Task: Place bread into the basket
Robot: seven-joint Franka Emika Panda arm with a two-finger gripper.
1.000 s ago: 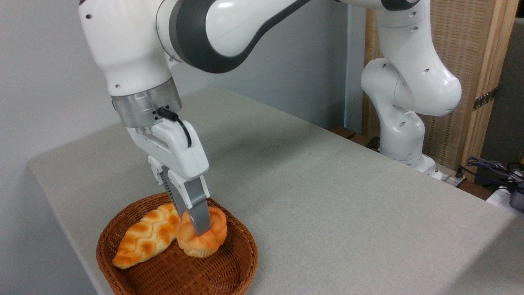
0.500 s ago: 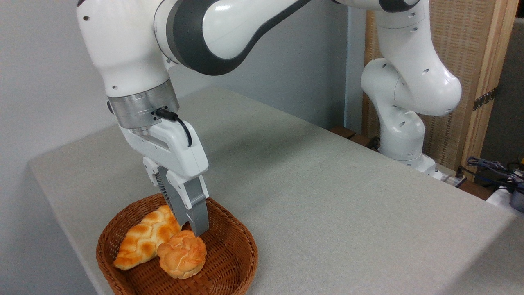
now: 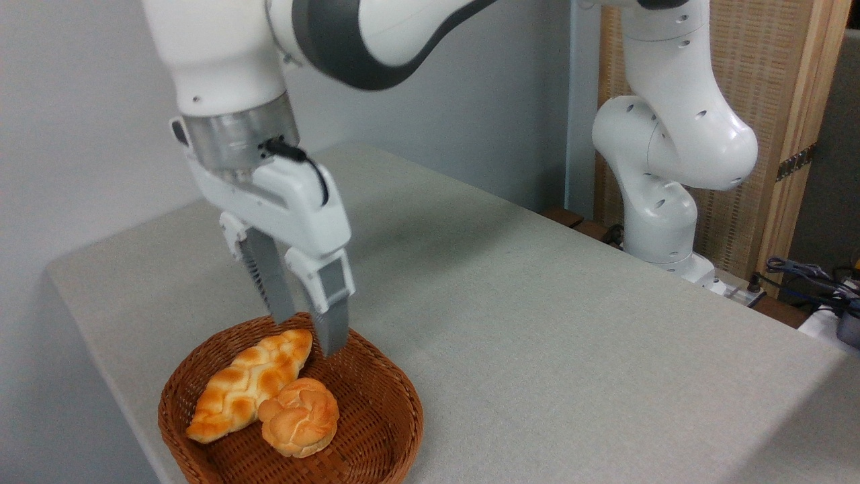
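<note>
Grey cloth worktop point(image 3: 537, 323), pale wall behind, slatted wood panel point(image 3: 772, 81) past it. Bread point(image 3: 299, 417) sits in basket point(image 3: 396, 417), touching long loaf point(image 3: 248, 383). Hand point(image 3: 306, 333) above basket, fingers spread, empty.

Round knotted golden bread point(image 3: 298, 416), resting inside brown wicker basket point(image 3: 390, 410)

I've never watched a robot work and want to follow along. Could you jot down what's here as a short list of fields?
Robot: one white arm, base at the far right edge of the table
Hand: hand open, empty, above the basket's back rim
Basket: brown wicker basket at the table's near left corner
Bread: round knotted bun lying inside the basket
Other item: long braided loaf in the basket, touching the bun
Task state: bun is in the basket
</note>
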